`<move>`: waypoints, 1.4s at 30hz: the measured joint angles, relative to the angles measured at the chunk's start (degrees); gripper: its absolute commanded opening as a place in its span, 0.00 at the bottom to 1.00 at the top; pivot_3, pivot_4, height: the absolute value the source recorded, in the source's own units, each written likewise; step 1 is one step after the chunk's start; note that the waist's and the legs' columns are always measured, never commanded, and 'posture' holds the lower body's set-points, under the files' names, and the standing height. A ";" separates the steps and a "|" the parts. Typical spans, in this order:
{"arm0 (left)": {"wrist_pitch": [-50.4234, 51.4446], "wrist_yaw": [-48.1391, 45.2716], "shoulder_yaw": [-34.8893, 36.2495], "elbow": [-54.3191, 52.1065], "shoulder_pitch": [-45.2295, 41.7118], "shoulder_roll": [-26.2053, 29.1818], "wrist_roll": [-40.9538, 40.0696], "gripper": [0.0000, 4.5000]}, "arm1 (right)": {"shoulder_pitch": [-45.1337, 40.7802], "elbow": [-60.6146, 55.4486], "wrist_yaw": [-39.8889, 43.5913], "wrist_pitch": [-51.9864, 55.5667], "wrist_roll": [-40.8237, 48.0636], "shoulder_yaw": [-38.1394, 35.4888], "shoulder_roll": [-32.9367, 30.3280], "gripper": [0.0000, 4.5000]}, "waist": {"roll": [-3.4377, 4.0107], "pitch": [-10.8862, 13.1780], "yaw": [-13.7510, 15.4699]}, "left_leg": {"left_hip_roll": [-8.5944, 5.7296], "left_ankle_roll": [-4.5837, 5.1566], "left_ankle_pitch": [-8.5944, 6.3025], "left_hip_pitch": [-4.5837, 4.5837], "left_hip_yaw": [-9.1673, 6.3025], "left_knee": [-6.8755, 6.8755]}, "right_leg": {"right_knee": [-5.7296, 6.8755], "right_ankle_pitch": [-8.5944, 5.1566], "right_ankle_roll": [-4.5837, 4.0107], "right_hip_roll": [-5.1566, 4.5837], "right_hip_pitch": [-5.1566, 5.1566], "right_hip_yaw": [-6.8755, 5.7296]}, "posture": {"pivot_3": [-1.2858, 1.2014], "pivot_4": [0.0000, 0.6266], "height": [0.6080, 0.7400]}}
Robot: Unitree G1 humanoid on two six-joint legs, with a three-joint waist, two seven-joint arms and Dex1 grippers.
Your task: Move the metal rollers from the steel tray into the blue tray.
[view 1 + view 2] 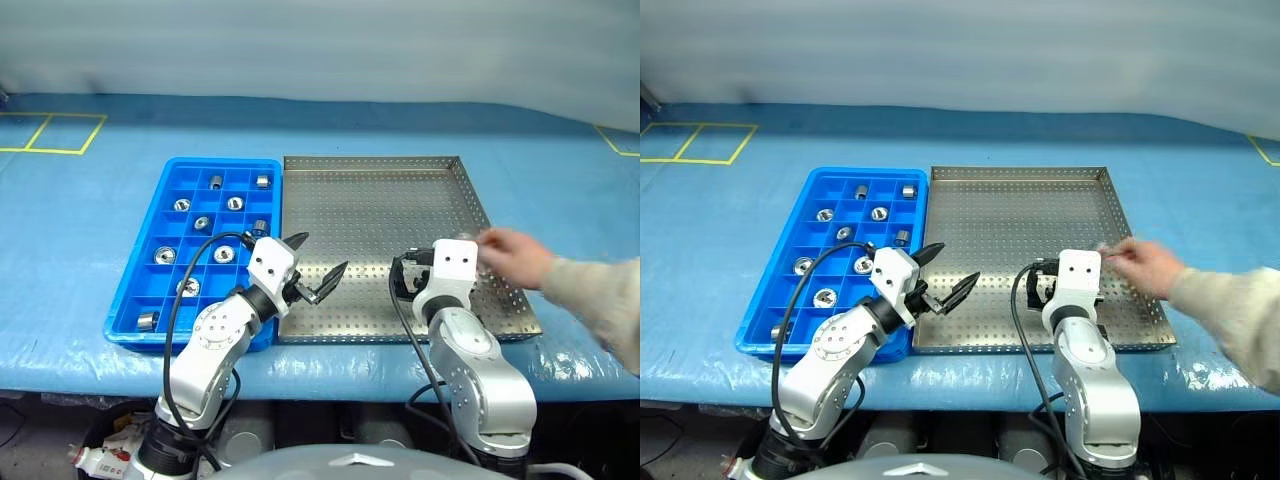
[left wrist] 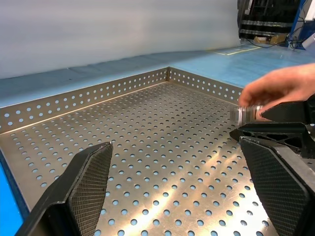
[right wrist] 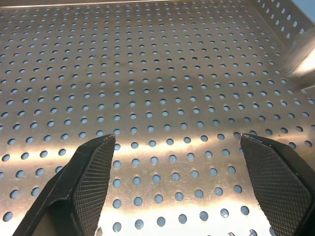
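Left eye view first: the metal rollers (image 1: pixel 182 205) are pretty much all sitting in the blue tray (image 1: pixel 139 262), one per little square compartment, scattered over the grid from the far rows down to the near left corner. I count roughly ten, shiny and mostly standing with the hollow centre facing up, though a couple of the far ones look tipped on their side. One more roller (image 2: pixel 247 113) is pinched in a person's hand (image 1: pixel 513 255) that reaches in from the right, low over the right side of the steel tray (image 1: pixel 370 215). Can't tell whether it touches the tray floor.

The steel tray's perforated floor shows no other roller on it. It sits right beside the blue tray, long edges touching or as good as touching, both on a blue cloth-covered table (image 1: pixel 80 220).

Left gripper (image 1: pixel 315 266) hovers over the near left corner of the steel tray, just past the blue tray's edge, its black fingers spread wide with nothing between them. Right gripper (image 3: pixel 179 162) is over the near right part of the steel tray, just beside the person's hand, jaws also wide apart and empty in the wrist view. The person's sleeve (image 1: pixel 600 300) runs off toward the right edge. Yellow tape lines (image 1: pixel 55 135) mark the table's far left.
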 measured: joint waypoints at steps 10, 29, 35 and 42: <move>0.00 0.45 0.02 0.00 0.19 -0.23 0.08 1.00 | 0.05 0.03 -0.11 0.57 0.10 0.82 -0.04 0.95 | 0.00 0.00 0.01 | 0.00 0.00 0.00 0.00 0.00 -0.01 | -0.01 0.00 0.00 -0.01 -0.01 0.01 | 0.57 0.24 1.00; 0.20 1.23 -0.28 0.00 2.20 0.02 0.15 1.00 | 1.26 0.12 -0.05 0.62 -0.47 1.14 -0.31 0.95 | -0.01 0.01 0.10 | 0.00 0.00 0.00 -0.02 0.00 -0.05 | -0.04 -0.01 -0.01 -0.03 -0.04 0.00 | 0.57 0.24 1.00; 0.11 1.26 -0.32 0.00 2.24 0.01 0.15 1.00 | 1.22 1.33 0.03 0.66 -0.50 1.89 -0.42 0.95 | 0.02 0.04 0.31 | -0.01 0.00 0.00 -0.05 0.00 -0.07 | -0.06 -0.01 -0.01 -0.04 -0.07 -0.01 | 0.58 0.24 1.00; 0.10 1.50 -0.48 -0.01 2.44 0.00 0.16 1.00 | 1.18 1.34 0.02 0.65 -0.76 2.41 -0.64 0.95 | -0.02 0.06 0.38 | -0.03 0.00 0.00 -0.07 0.00 -0.06 | -0.10 -0.01 0.00 -0.07 -0.07 -0.01 | 0.58 0.24 1.00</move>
